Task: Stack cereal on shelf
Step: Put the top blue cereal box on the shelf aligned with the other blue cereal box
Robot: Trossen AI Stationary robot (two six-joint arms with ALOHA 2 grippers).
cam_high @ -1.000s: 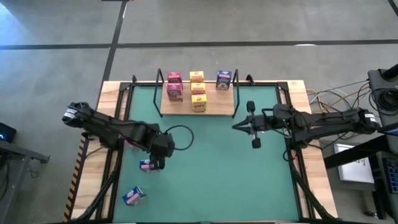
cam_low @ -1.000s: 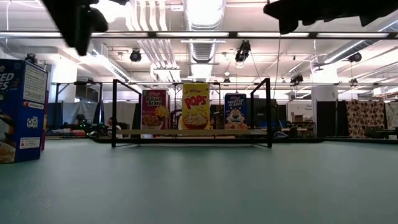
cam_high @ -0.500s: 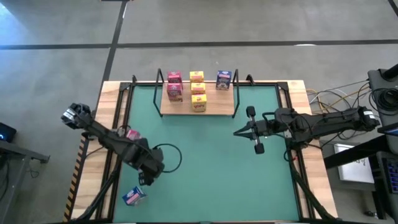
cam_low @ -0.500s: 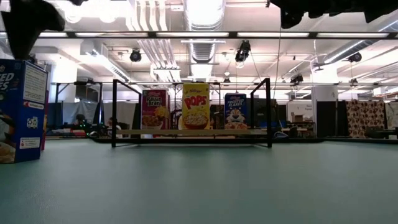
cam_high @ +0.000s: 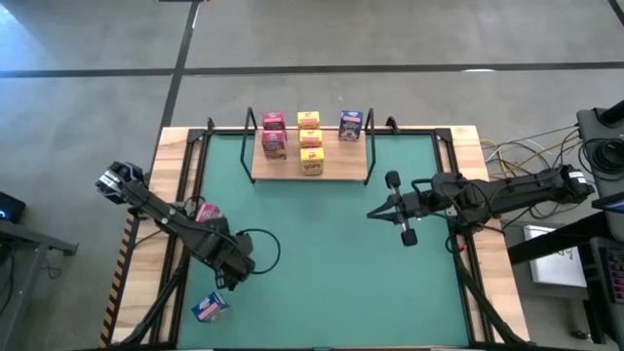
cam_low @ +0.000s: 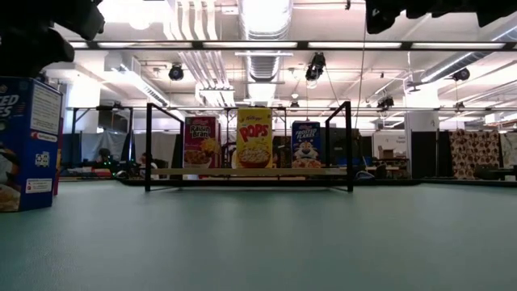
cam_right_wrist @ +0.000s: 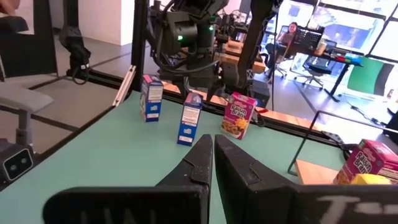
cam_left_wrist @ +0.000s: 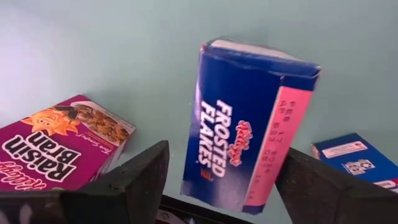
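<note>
The left gripper (cam_left_wrist: pixel 217 186), fingers spread around the upright blue Frosted Flakes cereal box (cam_left_wrist: pixel 249 127) near the table's near-left corner, should close squarely (avoid tipping). The right gripper (cam_high: pixel 375 212), fingers pressed together, waits right of centre.

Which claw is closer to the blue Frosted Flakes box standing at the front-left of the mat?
Left. The left claw is open around the blue Frosted Flakes box, one finger on each side. The right claw, shut, sits far across the mat, near the shelf.
</note>
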